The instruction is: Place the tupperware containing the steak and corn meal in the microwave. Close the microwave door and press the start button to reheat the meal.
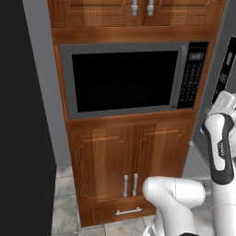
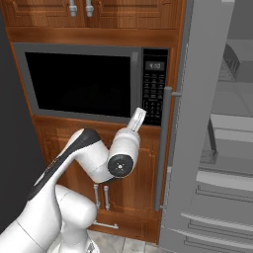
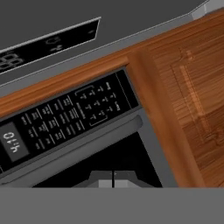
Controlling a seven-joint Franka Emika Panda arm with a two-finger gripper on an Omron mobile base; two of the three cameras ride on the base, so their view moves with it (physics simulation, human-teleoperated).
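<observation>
One step remains: we press start on the black keypad strip (image 2: 154, 91).
Our tool (image 3: 113, 178), pinched shut and empty, faces the closed grey-framed microwave (image 1: 126, 80); we cannot see the tupperware.

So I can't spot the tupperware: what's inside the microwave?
The microwave door is shut; its dark glass shows only black. Whatever sits inside is hidden.

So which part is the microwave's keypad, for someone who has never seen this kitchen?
Start at the wooden cabinet column beside the tall grey fridge. The grey-framed microwave is built into it, between the upper and lower cupboard doors. The keypad is the narrow black vertical strip right of the dark door window, with a small lit display above rows of tiny buttons.
</observation>
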